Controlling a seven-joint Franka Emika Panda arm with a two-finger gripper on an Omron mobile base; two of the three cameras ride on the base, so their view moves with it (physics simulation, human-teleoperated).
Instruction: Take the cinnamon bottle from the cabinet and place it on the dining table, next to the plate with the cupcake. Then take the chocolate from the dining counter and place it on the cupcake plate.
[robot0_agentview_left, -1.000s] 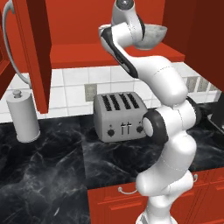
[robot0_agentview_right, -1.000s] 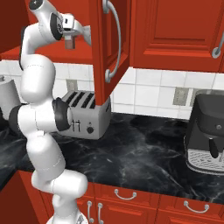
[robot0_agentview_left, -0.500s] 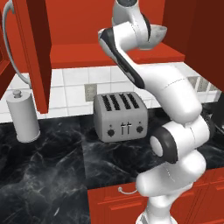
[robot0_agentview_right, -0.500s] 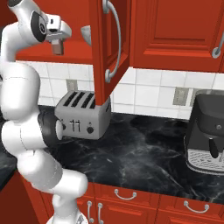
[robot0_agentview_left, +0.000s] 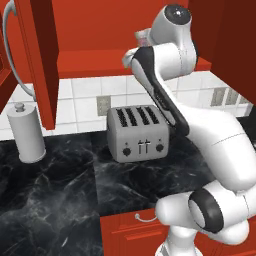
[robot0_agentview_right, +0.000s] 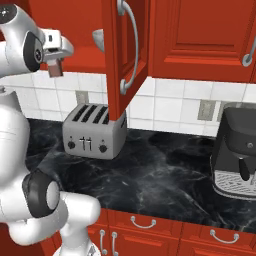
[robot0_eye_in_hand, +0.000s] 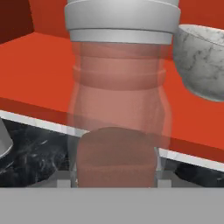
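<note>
Since a second ago we have drawn back from the cabinet shelf (robot0_eye_in_hand: 39, 74), our tool (robot0_agentview_right: 56, 67) clamped on the cinnamon bottle (robot0_eye_in_hand: 119, 109), which stands upright between the fingers so nothing spills; a marbled bowl (robot0_eye_in_hand: 202, 59) sits just beside it.

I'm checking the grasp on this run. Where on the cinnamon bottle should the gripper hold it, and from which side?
Grip the cinnamon bottle on its clear body, below the ribbed neck and wide grey cap, coming from the open cabinet front, level with the shelf. It stands upright, so a side pinch fits. The marbled bowl sits close on one side, so the fingers should keep away from it. The gripper seems already closed on it.
</note>
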